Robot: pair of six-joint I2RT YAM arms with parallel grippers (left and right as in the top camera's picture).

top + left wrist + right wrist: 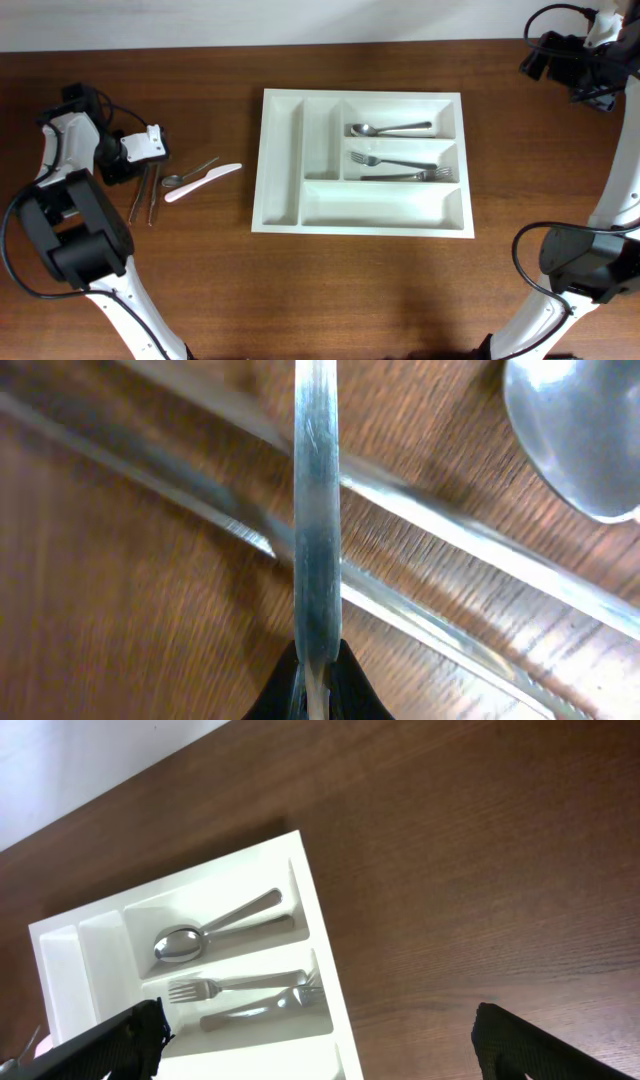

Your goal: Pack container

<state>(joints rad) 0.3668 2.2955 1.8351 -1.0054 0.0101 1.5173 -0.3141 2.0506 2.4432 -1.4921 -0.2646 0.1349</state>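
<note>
Jaws of the left gripper [150,150] are clenched on a flat steel utensil [317,510]. They pinch its narrow strip at the bottom of the wrist view, above long steel pieces [450,530] lying slantwise on the counter [350,290]. A loose spoon [172,181] and a white plastic knife [205,180] lie just beside these, all well to the left of the container [282,170]. The left arm sits folded low, left of the container, with its wrist turned down over the pile.

The container rests flat at mid-counter. A packed spoon [390,129] lies in its top long compartment and forks [395,160] in the middle one. The lowest long compartment and both narrow ones are bare. It looks like thin moulded plastic, light and stiff, with a smooth base likely to skid if bumped. The outer rim would be the place to hold it. The held steel is slick and thin, so it may twist in the pinch.

Right of the container, the right gripper [315,1015] hangs high with its jaws released and spread wide, looking down on the container's right end.
</note>
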